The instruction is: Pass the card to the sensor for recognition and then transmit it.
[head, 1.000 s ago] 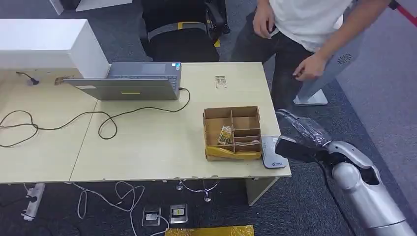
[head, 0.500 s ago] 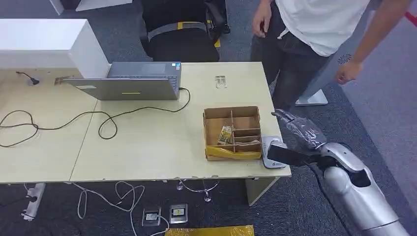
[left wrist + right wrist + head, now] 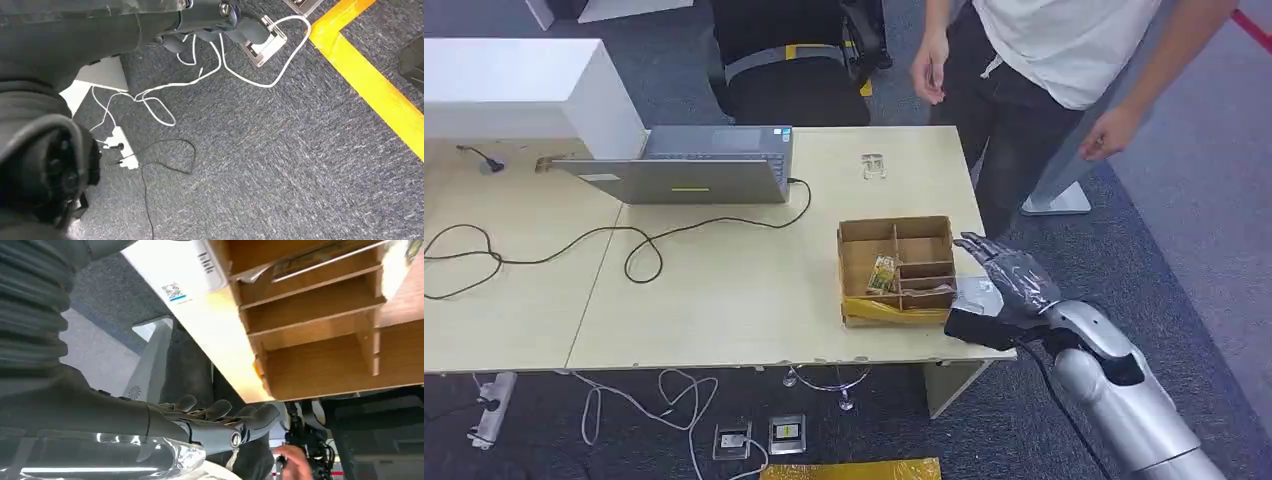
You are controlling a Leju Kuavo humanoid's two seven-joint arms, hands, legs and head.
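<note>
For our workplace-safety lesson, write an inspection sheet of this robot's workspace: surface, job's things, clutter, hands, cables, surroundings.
Surface: pale wooden desk, two joined tops.
Job's things: cardboard divider box with a small packet in one compartment; grey sensor pad beside it at the desk's right edge; card not made out.
Clutter: laptop; white box.
Hands: right hand over the pad, fingers spread; left hand hangs above carpet.
Cables: black cable looping across the desk; white leads on the floor.
Surroundings: person standing close; office chair.
</note>
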